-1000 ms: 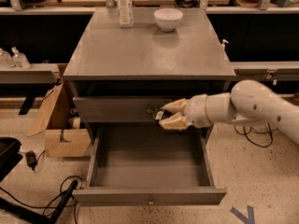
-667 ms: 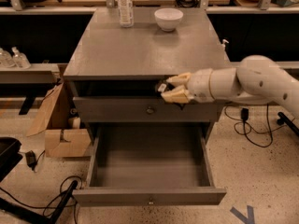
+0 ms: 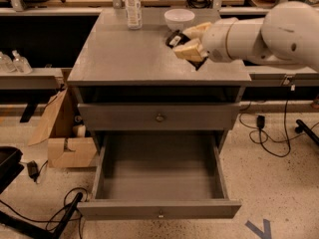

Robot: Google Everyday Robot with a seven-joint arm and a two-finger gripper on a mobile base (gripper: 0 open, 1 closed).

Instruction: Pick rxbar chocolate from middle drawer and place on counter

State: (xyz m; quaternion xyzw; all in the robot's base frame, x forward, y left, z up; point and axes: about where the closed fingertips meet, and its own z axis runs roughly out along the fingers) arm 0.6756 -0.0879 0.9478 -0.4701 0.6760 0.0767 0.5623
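Hovering over the bench's (image 3: 124, 59) right half, nearer the front edge than the back, the pincer (image 3: 180, 43) is clamped on the bar (image 3: 174, 38), whose dark end pokes out leftward, just in front of the bowl (image 3: 179, 19). Its long axis seems to run roughly left-right, though the fingers hide most of it. Bare bench lies beneath, so a straight lowering looks enough. The drawer (image 3: 159, 209) gapes empty. No print on the bar or bottle (image 3: 132, 6) is readable.
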